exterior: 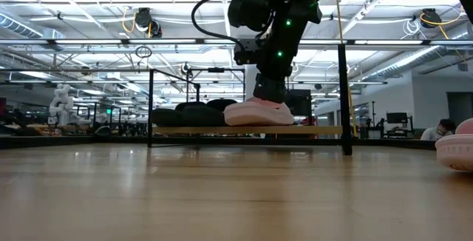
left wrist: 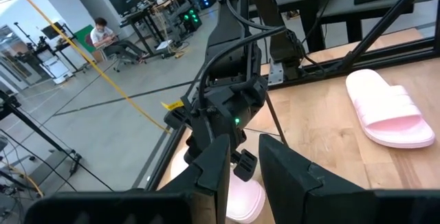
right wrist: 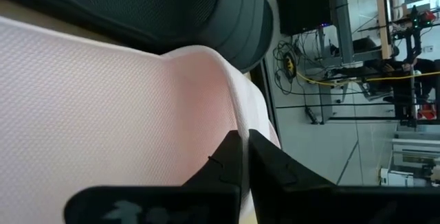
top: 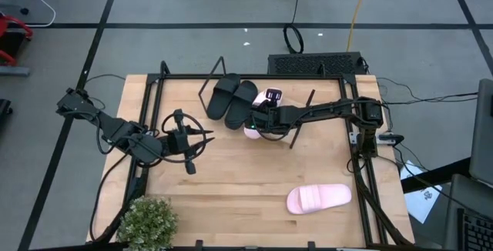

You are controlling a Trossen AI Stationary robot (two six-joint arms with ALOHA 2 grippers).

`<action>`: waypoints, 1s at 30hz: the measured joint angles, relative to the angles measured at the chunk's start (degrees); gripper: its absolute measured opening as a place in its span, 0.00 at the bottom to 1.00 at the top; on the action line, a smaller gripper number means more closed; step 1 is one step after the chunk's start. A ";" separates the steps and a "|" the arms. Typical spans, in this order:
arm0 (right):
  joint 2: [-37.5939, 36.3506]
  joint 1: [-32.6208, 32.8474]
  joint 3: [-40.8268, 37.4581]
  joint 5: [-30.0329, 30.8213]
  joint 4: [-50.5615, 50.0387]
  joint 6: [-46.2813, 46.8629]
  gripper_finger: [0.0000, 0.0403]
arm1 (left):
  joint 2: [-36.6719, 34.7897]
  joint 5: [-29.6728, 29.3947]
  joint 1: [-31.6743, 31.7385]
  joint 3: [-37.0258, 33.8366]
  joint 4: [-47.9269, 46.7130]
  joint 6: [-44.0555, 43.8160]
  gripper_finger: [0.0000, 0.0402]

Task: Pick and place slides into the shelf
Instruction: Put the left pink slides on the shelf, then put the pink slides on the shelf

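The shelf (exterior: pixel 310 130) stands at the table's far side, a light wood board on black rod legs. Two black slides (top: pixel 231 99) lie on it side by side, resting on their soles. Right beside them is a pink slide (exterior: pixel 259 113), with my right gripper (right wrist: pixel 244 141) shut on it from above. A second pink slide (top: pixel 318 198) lies on its sole on the table near the right front. My left gripper (left wrist: pixel 244 145) hovers open over the table's left half (top: pixel 199 139), with nothing between its fingers. My right gripper pinches the top of the pink slide, at an edge of its strap (right wrist: pixel 232 124), between its two shut fingers. The fingers slant down from the table's right side. The slide sits level, its sole on the shelf board (exterior: pixel 255 125), next to the black slides.
A small potted plant (top: pixel 146 222) stands at the table's near left corner. Black frame rails (top: pixel 358 166) run along the table's sides. Bare tabletop lies in the middle and front (top: pixel 246 182).
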 joint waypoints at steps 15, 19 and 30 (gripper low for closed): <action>0.03 -0.25 0.00 -3.29 -0.90 0.61 0.12 | 0.00 0.07 -0.04 0.00 0.00 -1.53 0.21; 0.04 -0.26 0.00 -3.30 -0.98 0.61 0.15 | 0.00 0.09 -0.04 0.00 0.00 -1.53 0.21; 0.04 -0.24 0.00 -3.19 -3.21 0.22 0.24 | 0.00 0.17 -0.04 0.00 -0.02 -1.53 0.21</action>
